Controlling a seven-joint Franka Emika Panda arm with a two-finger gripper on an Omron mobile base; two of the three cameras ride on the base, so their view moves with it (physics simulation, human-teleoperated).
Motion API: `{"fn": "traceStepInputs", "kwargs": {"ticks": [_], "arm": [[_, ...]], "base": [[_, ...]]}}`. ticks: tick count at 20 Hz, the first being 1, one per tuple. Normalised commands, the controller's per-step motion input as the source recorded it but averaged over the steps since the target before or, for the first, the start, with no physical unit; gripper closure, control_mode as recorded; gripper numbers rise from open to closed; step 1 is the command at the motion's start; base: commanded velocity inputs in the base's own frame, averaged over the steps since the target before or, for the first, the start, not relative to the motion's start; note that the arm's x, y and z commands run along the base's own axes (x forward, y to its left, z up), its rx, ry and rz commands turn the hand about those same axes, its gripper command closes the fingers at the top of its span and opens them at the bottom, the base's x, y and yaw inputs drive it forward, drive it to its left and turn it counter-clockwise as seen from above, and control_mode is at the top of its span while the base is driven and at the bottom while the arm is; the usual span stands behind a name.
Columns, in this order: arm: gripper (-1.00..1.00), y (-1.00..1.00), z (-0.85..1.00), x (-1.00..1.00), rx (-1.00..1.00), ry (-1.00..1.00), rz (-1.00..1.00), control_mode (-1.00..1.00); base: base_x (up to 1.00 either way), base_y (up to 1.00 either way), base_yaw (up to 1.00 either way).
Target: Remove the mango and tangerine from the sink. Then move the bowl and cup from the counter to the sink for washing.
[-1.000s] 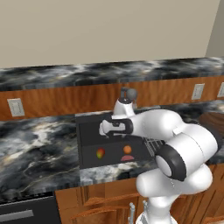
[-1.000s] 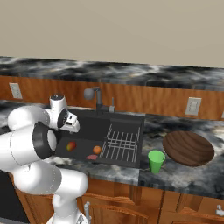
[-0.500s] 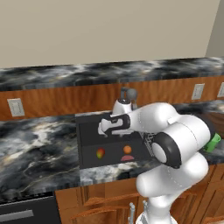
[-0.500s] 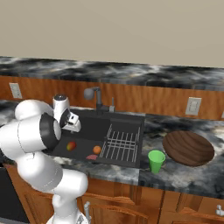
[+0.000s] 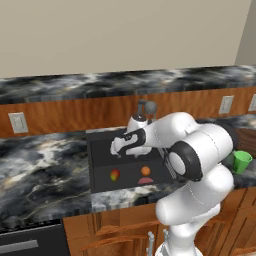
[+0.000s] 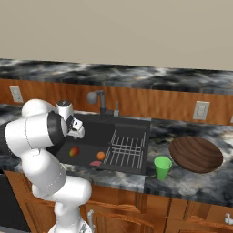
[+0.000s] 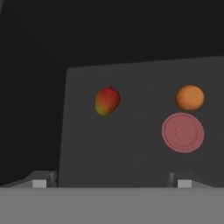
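Hanging over the sink (image 5: 102,150), the pincer (image 7: 111,181) is standing wide apart with nothing between its fingertips (image 7: 40,183), which are showing at the bottom of the hand view on either side of the bare basin floor. In the left base view the pincer (image 5: 117,148) is sitting above the far part of the basin, clear of both fruits. Below it, the mango (image 7: 107,101) is lying on the dark floor toward the near left of the basin, and the tangerine (image 7: 190,97) is resting to its right, just beside a round pinkish drain disc (image 7: 183,132) that is nearer the front wall. The two fruits are lying apart from each other. Farther right inside the sink, a wire rack (image 6: 126,150) is occupying that side. Out on the marbled counter (image 6: 195,182) to the right, the green cup (image 6: 162,167) is standing upright near the front edge, with the wooden bowl (image 6: 196,154) sitting just beyond it, farther right.
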Motion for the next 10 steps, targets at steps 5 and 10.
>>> {"fn": "traceStepInputs", "kwargs": {"ticks": [5,10], "arm": [[-1.00,0.05,-0.13,0.15,0.00,-0.01,0.00,-1.00],[-1.00,0.06,-0.10,0.18,0.00,-0.02,0.00,-1.00]], "base": [[0.00,0.00,0.00],[0.00,0.00,0.00]]}}
